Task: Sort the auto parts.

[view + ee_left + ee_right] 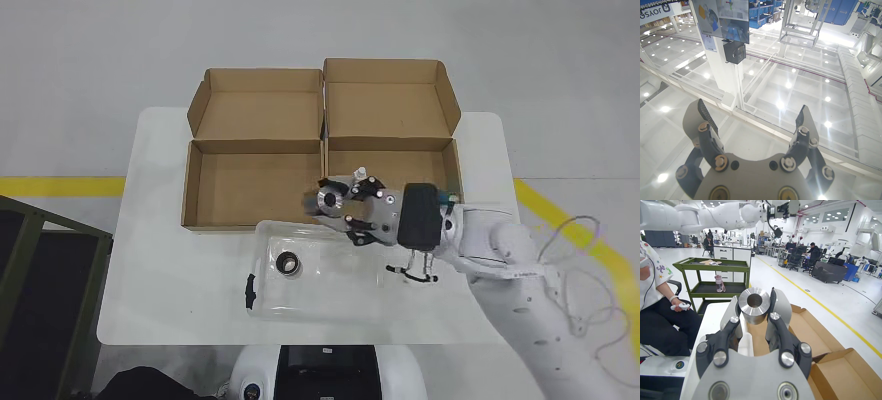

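A short, shiny steel cylinder with a round central bore is gripped by its sides in the jaws of the right gripper. It is raised over the near walls where the open left cardboard box and right cardboard box meet. A small dark ring lies flat in the clear tray, nearer on the desk.

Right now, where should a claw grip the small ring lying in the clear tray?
Probably across its outer rim, coming straight down: the ring appears to lie flat, hole up, and the walls of the clear tray would block a sideways approach.
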